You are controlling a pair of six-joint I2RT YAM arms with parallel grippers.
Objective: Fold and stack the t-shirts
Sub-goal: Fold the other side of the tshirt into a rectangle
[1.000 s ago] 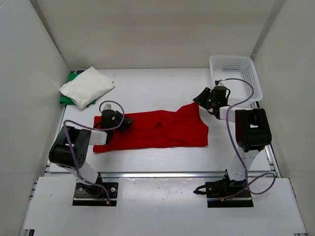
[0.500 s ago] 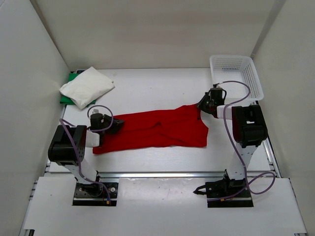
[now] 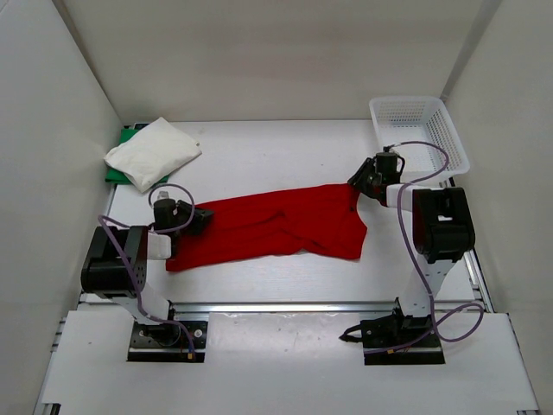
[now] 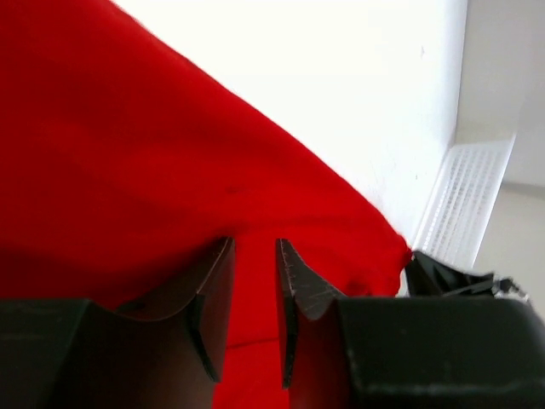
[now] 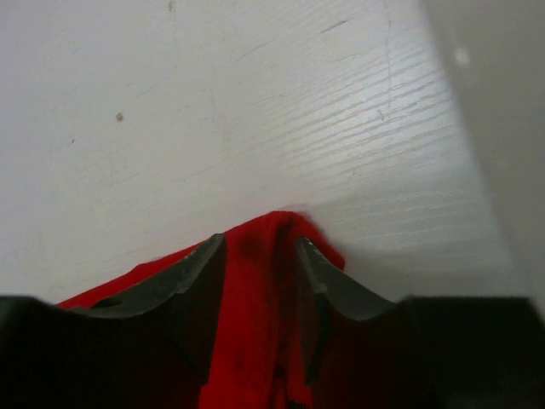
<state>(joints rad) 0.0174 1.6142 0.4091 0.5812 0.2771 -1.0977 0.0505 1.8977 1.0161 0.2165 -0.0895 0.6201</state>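
So the left jaws are nearly closed, over the red t-shirt point(image 3: 276, 226) at its left end; the right jaws are opening at its right corner.

The top view looks down from behind both bases point(image 3: 164, 333), taking in the whole table point(image 3: 259, 147). Each wrist view peers past its fingers point(image 4: 209, 294), very close to the red shirt point(image 3: 276, 229) — the one thing all three share.

A robot lab cell: a white worktop point(image 3: 276, 147) closed in by plain white panels point(image 3: 259, 52), with the left arm point(image 3: 121, 259) and right arm point(image 3: 436, 233) bolted to a metal rail point(image 3: 285, 305) at the bottom.
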